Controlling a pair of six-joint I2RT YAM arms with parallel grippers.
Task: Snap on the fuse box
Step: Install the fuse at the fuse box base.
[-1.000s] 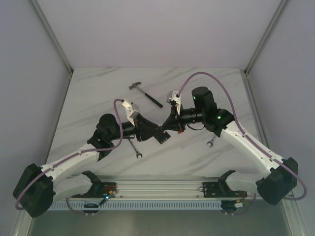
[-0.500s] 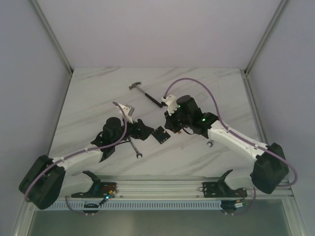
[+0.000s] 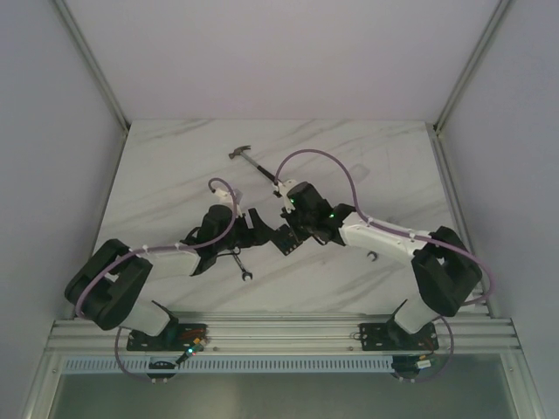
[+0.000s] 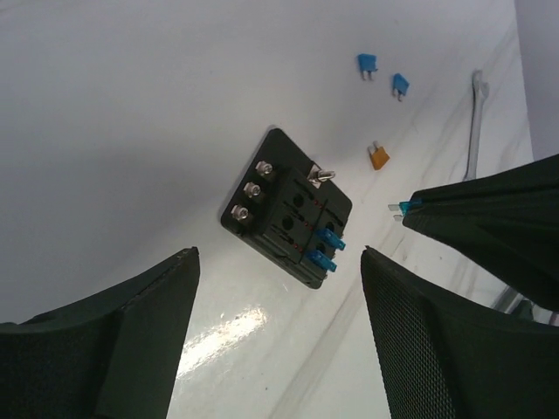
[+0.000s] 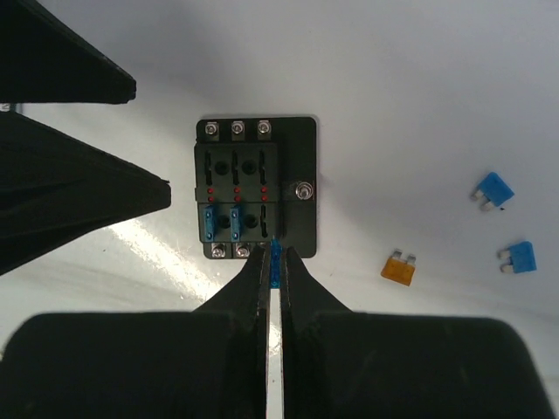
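Left pincer (image 3: 256,225) stands with its jaws wide apart and grips nothing. Its fingers (image 4: 105,349) frame the fuse box (image 4: 288,209) without touching it. Right pincer (image 5: 273,255) is clamped on a small blue fuse (image 5: 275,260), blades pointing toward the box.

The fuse box lies flat on the white table (image 3: 157,192), near its middle, between the two pincers. The held fuse hovers in the air, clear of the box, in line with the third slot of the near row. Two seated fuses (image 5: 210,223), both blue, occupy the other slots of that row.

Two loose blue fuses (image 5: 493,190) and one orange fuse (image 5: 399,268) lie on the table, apart from the box. A hammer (image 3: 258,167) lies beyond the pincers; a wrench (image 3: 240,264) lies beside the left arm.
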